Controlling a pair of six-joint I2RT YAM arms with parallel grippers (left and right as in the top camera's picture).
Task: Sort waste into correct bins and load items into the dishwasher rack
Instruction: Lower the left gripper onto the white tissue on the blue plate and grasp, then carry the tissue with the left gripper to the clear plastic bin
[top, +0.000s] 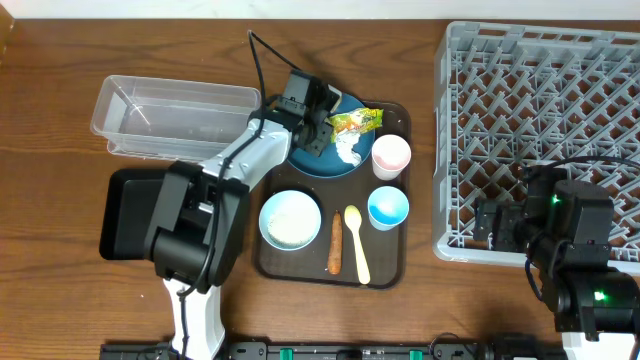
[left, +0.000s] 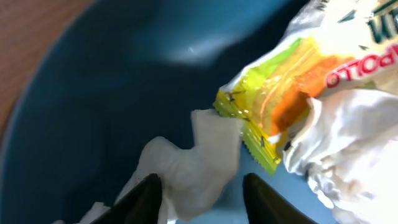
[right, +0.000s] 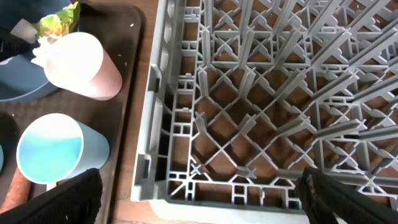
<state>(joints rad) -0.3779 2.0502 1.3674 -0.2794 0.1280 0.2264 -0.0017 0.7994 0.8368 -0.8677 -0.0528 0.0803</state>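
My left gripper (top: 316, 122) is partly open and closing, low over the dark blue plate (top: 322, 163). In the left wrist view its fingers (left: 202, 200) straddle a flap of white tissue (left: 193, 158) lying on the plate (left: 93, 106). The yellow-green wrapper (left: 273, 102) and more crumpled tissue (left: 354, 143) lie just beyond. In the overhead view the wrapper (top: 356, 122) and tissue (top: 348, 148) sit on the plate's right side. My right gripper (top: 497, 224) is open and empty over the front left corner of the grey dishwasher rack (top: 545, 120); its fingers (right: 199, 205) are spread wide above the rack's edge (right: 261, 93).
The brown serving tray (top: 395, 272) holds the white-pink cup (top: 391, 155), light blue cup (top: 388, 207), pale bowl (top: 291, 219), yellow spoon (top: 356, 243) and orange-brown stick (top: 335, 243). The clear tub (top: 170, 110) and black tray (top: 128, 212) are on the left.
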